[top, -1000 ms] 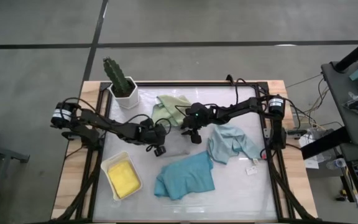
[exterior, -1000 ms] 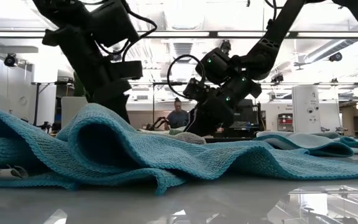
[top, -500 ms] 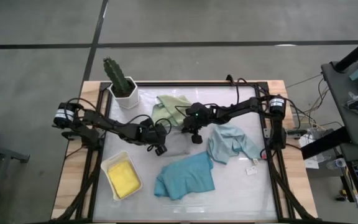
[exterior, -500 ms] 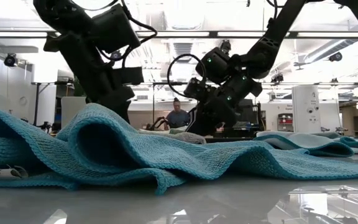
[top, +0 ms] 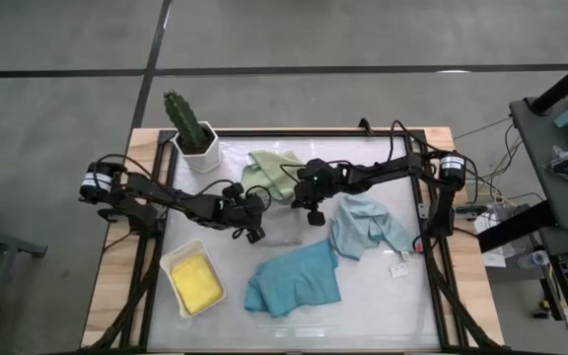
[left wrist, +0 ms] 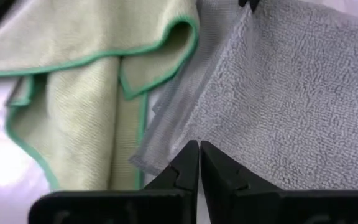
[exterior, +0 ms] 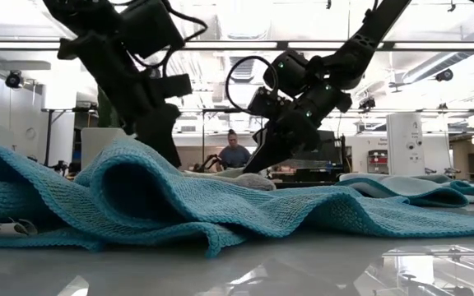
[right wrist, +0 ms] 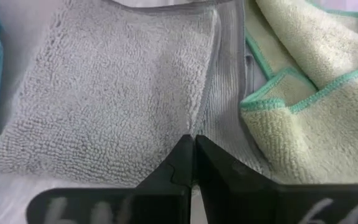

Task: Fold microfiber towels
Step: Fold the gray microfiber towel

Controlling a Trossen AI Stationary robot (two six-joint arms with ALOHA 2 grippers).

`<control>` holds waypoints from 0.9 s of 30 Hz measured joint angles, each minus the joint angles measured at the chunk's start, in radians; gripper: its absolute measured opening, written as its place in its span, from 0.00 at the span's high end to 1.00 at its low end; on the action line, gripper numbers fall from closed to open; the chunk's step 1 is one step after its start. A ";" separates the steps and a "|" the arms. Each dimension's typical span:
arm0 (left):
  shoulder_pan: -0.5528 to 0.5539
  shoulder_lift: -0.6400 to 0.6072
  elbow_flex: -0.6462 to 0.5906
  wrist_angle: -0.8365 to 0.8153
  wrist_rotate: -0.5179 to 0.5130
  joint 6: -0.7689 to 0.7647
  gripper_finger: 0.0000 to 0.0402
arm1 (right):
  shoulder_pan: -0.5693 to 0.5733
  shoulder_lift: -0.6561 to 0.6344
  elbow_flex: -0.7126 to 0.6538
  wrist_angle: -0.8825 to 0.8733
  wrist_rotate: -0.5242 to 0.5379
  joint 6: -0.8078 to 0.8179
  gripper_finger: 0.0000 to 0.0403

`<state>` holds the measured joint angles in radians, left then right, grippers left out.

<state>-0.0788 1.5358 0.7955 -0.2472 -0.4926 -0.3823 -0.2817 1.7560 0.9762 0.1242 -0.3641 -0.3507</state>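
**Both arms pinch the grey towel, mid-fold**

At the table's centre lies the small grey microfiber towel (right wrist: 104, 93). The left gripper (left wrist: 199, 163) is clamped on one edge, and the right gripper (right wrist: 193, 155) is clamped on the neighbouring edge, beside the crumpled sage green microfiber towel (left wrist: 73, 93). The teal towel (top: 294, 278) lies nearer, the pale blue towel (top: 365, 225) to the right, and the yellow towel (top: 195, 280) in a white rectangular tray (top: 173, 262). Likely next: open both grippers and let go of the grey towel.

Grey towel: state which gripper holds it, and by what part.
Both hold the grey towel: left gripper and right gripper are each shut on its edge.
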 joint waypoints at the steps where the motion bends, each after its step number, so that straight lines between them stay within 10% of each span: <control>1: 0.000 -0.007 0.000 -0.004 -0.012 0.002 1.00 | 0.000 -0.004 0.000 0.000 0.002 -0.002 0.98; 16: 0.000 -0.001 -0.018 0.061 -0.010 -0.005 0.99 | -0.001 -0.020 -0.001 -0.038 0.167 -0.008 0.92; 27: 0.056 0.055 -0.017 0.119 -0.013 -0.085 0.73 | -0.003 -0.020 -0.001 -0.045 0.209 0.002 0.69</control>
<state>-0.0231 1.5911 0.7780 -0.1283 -0.5061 -0.4670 -0.2844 1.7359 0.9749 0.0790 -0.1547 -0.3486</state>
